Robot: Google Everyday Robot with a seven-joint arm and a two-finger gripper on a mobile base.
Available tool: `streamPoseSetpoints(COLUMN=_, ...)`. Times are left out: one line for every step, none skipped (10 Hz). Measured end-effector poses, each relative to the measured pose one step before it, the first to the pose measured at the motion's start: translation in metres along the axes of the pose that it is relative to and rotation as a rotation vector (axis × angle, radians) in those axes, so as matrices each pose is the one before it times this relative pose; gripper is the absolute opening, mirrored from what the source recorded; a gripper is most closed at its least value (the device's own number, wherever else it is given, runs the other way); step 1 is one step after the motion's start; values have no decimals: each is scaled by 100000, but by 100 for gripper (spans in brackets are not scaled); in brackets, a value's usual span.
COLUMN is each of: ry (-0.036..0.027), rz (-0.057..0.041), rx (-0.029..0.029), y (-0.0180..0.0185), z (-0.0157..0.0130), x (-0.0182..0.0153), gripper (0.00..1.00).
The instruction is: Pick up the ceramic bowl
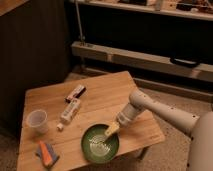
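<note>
Gripper (111, 131): at the right rim of the ceramic bowl (100, 145); spread or clamped, you cannot tell
Bowl: sits by the front edge of the table (105, 95)
Risk: glossy rim may slip from a shallow bite; a nudge could shove it off the edge

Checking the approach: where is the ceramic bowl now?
Camera view: the ceramic bowl sits at the table's near edge, right of centre, the gripper at its far-right rim.
</note>
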State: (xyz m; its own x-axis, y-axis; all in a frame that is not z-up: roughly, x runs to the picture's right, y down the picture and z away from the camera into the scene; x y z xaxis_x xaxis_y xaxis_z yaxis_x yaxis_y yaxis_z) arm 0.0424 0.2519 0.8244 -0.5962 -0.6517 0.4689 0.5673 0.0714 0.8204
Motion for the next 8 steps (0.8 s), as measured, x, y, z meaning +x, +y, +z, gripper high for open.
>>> streamPoseSetpoints(ry=-33, rz=191, rx=-60, y=-33, z=-12, x=-44, gripper=80)
streamPoseSetpoints(ry=23, rz=76, rx=-14, y=-76, z=-12, x=12, gripper=80)
streamPoseSetpoints(ry=-4, rz=61, rx=-20, y=-37, z=5, x=-19, gripper=78)
streamPoseSetpoints(ry=-5, rz=-4, rx=-29, y=-63, z=-21, x=-1, gripper=69)
streamPoseSetpoints(ry=-7, rz=151, rx=-105, y=43, z=-9, x=-63, gripper=58)
streamPoseSetpoints(ry=573, rz=160, rx=-407, y=137, z=-129, x=68, gripper=47)
streamPoseSetpoints(ry=71, rz=224, rx=63, y=65, z=-13, x=-128, gripper=37)
streamPoseSetpoints(ry=-972, rz=63, rx=363, y=-39, z=283, x=1, gripper=27)
